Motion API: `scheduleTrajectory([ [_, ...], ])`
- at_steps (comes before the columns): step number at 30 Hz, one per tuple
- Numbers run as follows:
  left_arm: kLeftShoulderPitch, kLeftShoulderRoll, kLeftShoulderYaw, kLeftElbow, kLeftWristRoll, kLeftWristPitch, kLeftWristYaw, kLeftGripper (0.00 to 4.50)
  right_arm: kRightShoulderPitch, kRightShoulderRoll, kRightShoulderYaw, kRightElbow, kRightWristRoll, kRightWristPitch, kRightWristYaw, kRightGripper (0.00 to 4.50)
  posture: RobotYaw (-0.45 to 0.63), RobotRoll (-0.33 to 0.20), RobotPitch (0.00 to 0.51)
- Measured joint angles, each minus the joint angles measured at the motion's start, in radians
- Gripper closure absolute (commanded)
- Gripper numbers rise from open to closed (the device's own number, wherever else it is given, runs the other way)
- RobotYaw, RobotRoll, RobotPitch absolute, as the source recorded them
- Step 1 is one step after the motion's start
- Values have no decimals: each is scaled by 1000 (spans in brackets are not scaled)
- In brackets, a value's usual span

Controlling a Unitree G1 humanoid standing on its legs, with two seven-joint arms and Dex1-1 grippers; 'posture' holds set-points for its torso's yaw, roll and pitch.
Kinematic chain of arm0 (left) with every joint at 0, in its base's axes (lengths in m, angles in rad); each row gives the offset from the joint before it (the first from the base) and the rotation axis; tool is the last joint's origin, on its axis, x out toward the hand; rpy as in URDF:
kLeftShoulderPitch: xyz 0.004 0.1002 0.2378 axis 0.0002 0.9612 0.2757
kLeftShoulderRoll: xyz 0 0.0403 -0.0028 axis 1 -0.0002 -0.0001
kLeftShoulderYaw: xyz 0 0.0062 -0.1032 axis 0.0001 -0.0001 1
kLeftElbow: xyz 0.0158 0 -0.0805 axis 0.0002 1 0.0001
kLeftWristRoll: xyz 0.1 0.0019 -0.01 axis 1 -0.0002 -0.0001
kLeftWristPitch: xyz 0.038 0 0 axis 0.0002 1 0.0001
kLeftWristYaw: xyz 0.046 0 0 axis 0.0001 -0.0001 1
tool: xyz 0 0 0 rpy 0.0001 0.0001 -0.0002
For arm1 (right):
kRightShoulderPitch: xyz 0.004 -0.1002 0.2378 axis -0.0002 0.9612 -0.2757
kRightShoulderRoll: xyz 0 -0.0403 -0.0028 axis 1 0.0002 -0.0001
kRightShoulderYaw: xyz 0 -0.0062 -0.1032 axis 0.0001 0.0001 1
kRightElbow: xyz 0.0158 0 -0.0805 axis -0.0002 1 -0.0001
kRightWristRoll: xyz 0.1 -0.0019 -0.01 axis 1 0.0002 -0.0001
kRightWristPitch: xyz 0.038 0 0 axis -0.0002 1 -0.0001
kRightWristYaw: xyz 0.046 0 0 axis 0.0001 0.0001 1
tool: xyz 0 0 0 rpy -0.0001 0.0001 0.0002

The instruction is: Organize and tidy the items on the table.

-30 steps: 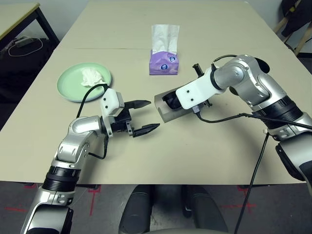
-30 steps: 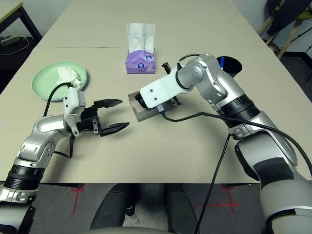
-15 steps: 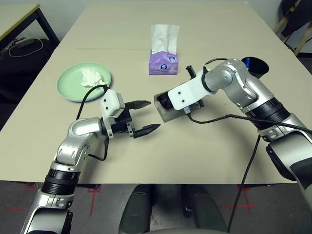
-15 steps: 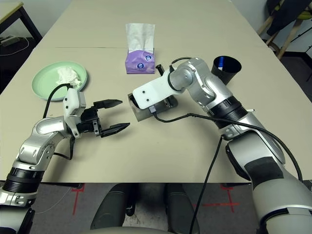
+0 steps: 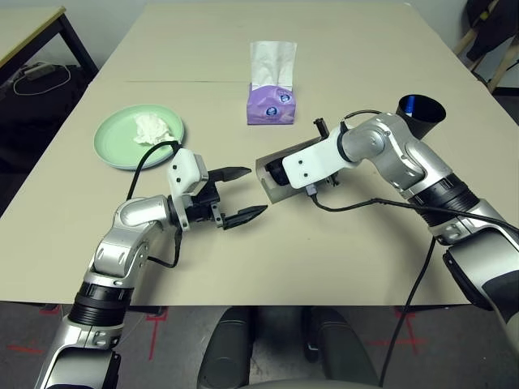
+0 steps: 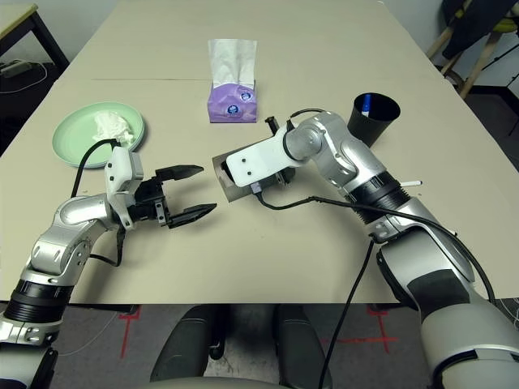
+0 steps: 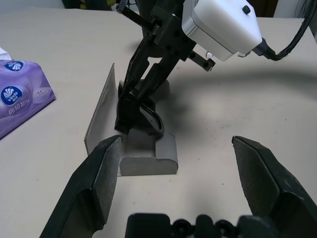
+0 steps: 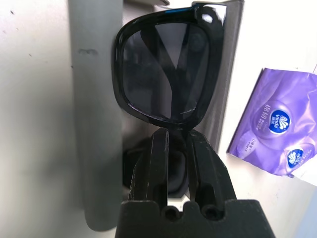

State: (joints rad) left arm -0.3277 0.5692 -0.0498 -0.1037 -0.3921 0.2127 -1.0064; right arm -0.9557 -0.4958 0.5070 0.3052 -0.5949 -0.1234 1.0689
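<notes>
Black folded sunglasses [image 8: 166,72] pinched in clenched right claw [image 8: 173,148], lowered into open grey oblong glasses case [image 5: 272,180] at bench [image 5: 340,259] centre – lid propped upright, so frame can be slid in from above. Left claw [image 5: 239,194] held released, fingers spread wide, at 9 o'clock of case – judged waiting to steady or shut it. Crumpled white tissue [image 5: 152,127] kept on pale green round plate [image 5: 113,139], 10 o'clock. Black cup [image 5: 421,113] at 2 o'clock; purple tissue box [image 5: 272,104] at 12.
</notes>
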Motion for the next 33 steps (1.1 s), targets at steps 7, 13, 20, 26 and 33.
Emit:
scheduleTrajectory([
  [7, 0, 0, 0, 0, 0, 2, 0, 0, 12, 2, -1, -1, -8, 0, -27, 4116, 133, 0, 156],
  [13, 0, -1, 0, 0, 0, 4, 0, 0, -43, 24, 7, 81, -15, -12, -34, 4116, 136, 0, 151],
  [20, 0, -1, 0, 0, 0, 4, 0, 0, -66, 33, 9, 134, -17, -29, -39, 4116, 143, 0, 153],
  [26, 0, -1, 0, 0, 0, 11, 6, 0, -67, 44, 10, 137, -25, -29, -41, 4116, 141, 0, 155],
  [33, 0, -3, -1, 0, 16, 22, 46, 0, -89, 104, 34, 185, -40, -20, -53, 4116, 146, 0, 155],
])
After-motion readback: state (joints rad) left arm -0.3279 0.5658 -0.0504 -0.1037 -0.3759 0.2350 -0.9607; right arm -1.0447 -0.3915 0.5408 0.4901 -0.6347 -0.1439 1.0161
